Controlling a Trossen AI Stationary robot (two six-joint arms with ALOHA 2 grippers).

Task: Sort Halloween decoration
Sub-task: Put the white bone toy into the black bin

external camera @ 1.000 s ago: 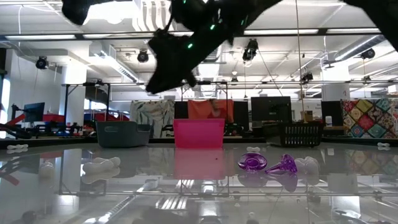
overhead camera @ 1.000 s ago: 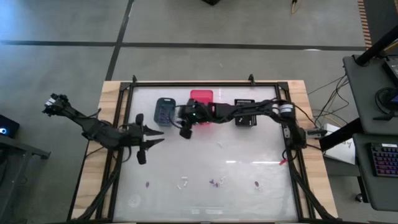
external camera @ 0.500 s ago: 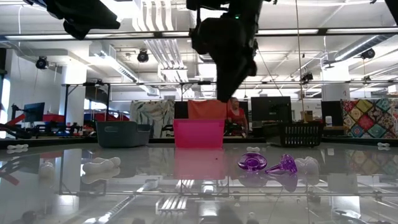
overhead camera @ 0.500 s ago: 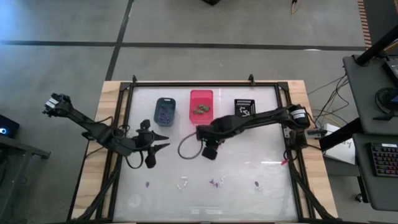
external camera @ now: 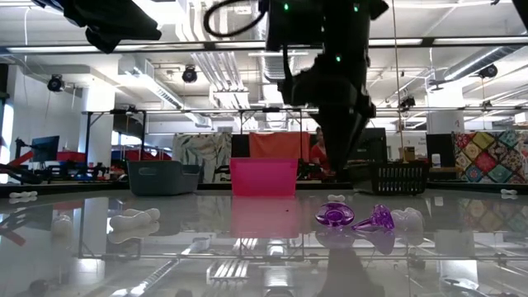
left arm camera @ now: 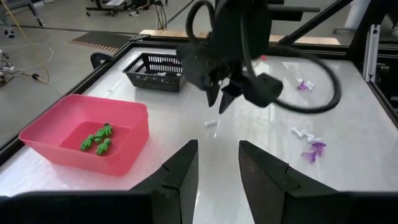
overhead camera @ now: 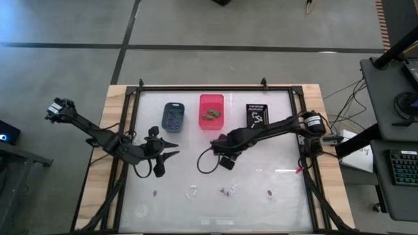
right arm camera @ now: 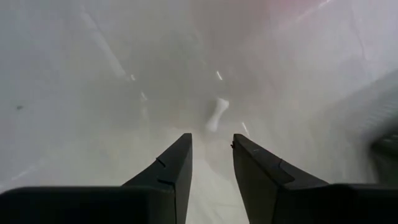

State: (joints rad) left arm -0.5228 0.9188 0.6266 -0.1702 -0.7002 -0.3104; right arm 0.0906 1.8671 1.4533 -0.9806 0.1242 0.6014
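Observation:
Tiny trinkets lie on the glossy table near its near edge: a purple one, a white one, a purple and white cluster and another purple one. A small white bone lies alone mid-table. My right gripper hangs open above the bone, fingers pointing down and touching nothing. My left gripper hovers open over the table's left half. Green trinkets lie in the pink bin.
Three bins stand in a row at the far side: a blue-grey one holding purple pieces, the pink one, and a black basket holding white pieces. A black frame edges the table. A loop of cable hangs by the right wrist.
My right gripper has swung from over the gap between the blue-grey and pink bins toward the near edge and the right, and has come down over the middle of the table. My left gripper has shifted slightly toward the near edge.

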